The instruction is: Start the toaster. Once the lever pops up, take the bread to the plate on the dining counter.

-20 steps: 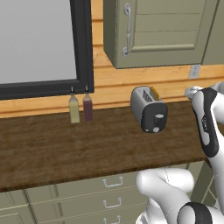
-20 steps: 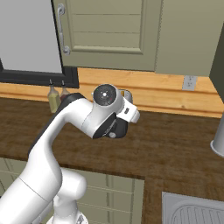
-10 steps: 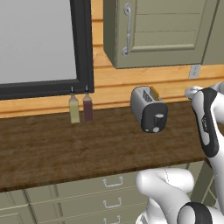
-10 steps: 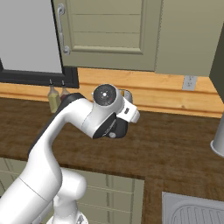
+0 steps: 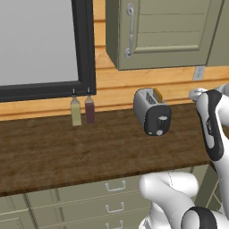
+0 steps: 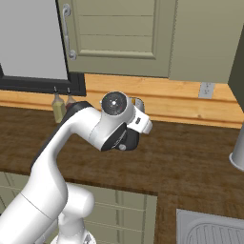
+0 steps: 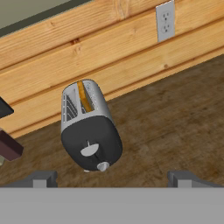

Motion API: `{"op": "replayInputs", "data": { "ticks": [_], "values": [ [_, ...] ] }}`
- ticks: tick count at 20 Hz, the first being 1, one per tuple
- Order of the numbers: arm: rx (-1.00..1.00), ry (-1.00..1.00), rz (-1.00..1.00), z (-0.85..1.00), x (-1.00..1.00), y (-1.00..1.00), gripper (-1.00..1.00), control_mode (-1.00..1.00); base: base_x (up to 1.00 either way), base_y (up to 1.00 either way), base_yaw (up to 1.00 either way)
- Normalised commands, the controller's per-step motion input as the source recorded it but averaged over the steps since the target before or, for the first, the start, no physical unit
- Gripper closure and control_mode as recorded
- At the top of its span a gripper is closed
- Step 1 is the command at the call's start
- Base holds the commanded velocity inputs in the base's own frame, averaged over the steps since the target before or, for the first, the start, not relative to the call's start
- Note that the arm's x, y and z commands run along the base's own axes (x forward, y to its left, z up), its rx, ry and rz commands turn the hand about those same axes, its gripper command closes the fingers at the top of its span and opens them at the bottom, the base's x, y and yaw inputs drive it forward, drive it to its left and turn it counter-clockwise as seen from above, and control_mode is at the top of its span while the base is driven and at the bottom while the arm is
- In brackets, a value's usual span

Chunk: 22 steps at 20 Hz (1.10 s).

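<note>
The silver-grey toaster (image 5: 151,112) stands on the dark wood worktop near the wooden back wall. In the hand view the toaster (image 7: 89,127) lies straight ahead, its black end panel turned toward me. The bread (image 7: 84,97) sits down in one slot, only its golden top edge showing, also seen as the bread (image 5: 157,95) from the left. The lever (image 7: 89,150) is on the end panel, above a small round knob (image 7: 103,166). My gripper (image 7: 112,179) is open, fingertips wide apart and short of the toaster, holding nothing. The plate and the dining counter are out of view.
Two small bottles (image 5: 76,112) (image 5: 89,109) stand left of the toaster under a dark-framed window. A wall cabinet (image 5: 170,31) hangs above. A wall outlet (image 7: 165,19) is right of the toaster. A sink (image 6: 209,228) and a metal vessel (image 6: 237,152) lie to the right.
</note>
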Motion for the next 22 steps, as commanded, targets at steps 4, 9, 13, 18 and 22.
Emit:
{"op": "replayInputs", "data": {
  "ticks": [4,9,13,18,22],
  "values": [
    [0.0,0.0,0.0,0.0,0.0,0.0,-1.0,-1.0,0.0,0.0,0.0],
    [0.0,0.0,0.0,0.0,0.0,0.0,-1.0,-1.0,0.0,0.0,0.0],
    [0.0,0.0,0.0,0.0,0.0,0.0,-1.0,-1.0,0.0,0.0,0.0],
    [0.0,0.0,0.0,0.0,0.0,0.0,-1.0,-1.0,0.0,0.0,0.0],
    [0.0,0.0,0.0,0.0,0.0,0.0,-1.0,-1.0,0.0,0.0,0.0]
  ]
}}
